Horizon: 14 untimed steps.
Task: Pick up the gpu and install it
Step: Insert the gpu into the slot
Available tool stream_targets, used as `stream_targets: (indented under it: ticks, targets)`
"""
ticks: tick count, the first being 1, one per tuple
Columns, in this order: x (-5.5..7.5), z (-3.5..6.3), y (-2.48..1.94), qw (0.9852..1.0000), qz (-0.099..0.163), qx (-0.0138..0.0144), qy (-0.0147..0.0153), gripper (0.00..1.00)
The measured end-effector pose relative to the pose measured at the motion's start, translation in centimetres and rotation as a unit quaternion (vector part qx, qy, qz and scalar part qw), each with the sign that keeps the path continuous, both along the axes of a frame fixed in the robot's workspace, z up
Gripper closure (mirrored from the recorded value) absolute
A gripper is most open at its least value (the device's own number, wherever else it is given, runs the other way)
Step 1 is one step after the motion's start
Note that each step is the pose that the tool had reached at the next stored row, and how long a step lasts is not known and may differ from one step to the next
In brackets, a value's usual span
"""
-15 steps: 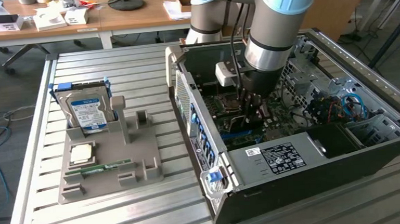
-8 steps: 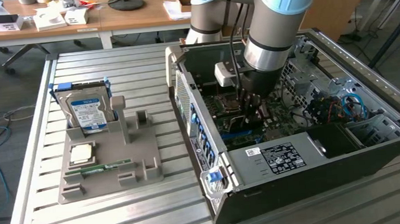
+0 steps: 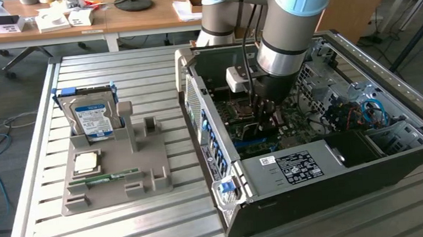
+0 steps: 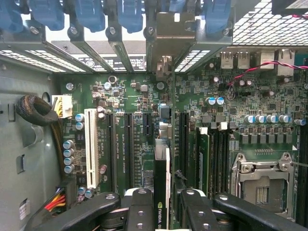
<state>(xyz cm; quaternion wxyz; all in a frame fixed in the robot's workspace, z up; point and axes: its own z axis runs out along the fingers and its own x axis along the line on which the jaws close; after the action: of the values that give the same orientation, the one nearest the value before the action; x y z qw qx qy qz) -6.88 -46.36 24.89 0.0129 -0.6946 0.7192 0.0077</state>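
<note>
So the arm is reaching straight down into the open PC case, which lies on its side on the slatted metal table. In the wrist view the gripper has its black fingers clamped on the gpu, a thin dark card seen edge-on with a green logo on it, standing upright between the pads. The card sits right over the green motherboard, lined up with the long black expansion slots and several slots to the right of the white slot, with its bracket end toward the metal slot covers at the back of the case. Can't tell whether the card's edge is actually touching a slot or just above it. Over on the exterior view's left, the grey fixture tray holds the silver hard drive with the blue-white label, standing upright, plus the slim green memory stick standing on its long edge and a cpu chip near it.
</note>
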Motion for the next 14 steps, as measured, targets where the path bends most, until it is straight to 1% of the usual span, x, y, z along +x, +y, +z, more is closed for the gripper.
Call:
stream_targets:
  ticks: [14]
  targets:
    - [-0.06, 0.1, 0.0, 1.0, 0.0, 0.0001, -0.0002, 0.74]
